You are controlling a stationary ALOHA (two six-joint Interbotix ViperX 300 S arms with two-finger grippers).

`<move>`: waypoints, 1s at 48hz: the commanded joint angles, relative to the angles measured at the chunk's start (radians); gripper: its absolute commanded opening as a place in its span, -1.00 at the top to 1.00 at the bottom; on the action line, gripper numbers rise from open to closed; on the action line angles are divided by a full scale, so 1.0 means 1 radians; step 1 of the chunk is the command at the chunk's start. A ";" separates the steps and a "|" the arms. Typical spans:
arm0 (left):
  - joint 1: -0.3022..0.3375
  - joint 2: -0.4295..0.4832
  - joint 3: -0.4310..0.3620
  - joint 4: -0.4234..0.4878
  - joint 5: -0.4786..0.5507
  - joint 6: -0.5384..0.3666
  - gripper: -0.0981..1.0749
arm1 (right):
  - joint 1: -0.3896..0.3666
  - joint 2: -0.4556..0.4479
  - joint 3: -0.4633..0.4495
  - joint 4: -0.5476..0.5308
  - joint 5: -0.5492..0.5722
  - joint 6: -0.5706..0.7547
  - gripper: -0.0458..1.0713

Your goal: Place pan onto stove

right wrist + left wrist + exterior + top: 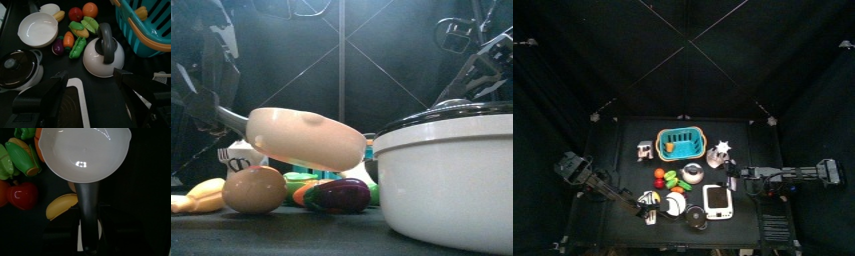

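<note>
pan (pixel 81 153): lifted off the table, tilted
left gripper (pixel 89 230): pinching the pan's handle
right gripper (pixel 90 82): fingers spread, near kettle (pixel 103 56)

Overhead, table-level front, two wrist views — all share the pan (pixel 675 205).

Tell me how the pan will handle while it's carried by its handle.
Probably stiff and light: the pan hangs in the air by its handle alone, without sagging. Its glossy inside looks slippery. Held so far out, it may swing or droop in the left gripper.
</note>
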 commanded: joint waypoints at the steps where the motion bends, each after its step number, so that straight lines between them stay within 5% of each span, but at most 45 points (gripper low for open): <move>1: 0.005 -0.020 -0.037 0.018 -0.003 0.000 0.18 | -0.002 -0.014 -0.011 -0.002 0.000 0.000 -0.90; 18: 0.052 -0.002 -0.106 0.190 -0.005 0.029 0.18 | -0.051 -0.104 -0.009 -0.032 0.061 0.000 -0.90; 48: 0.195 0.213 -0.313 0.382 -0.117 0.035 0.18 | -0.095 -0.158 0.008 -0.034 0.218 0.002 -0.90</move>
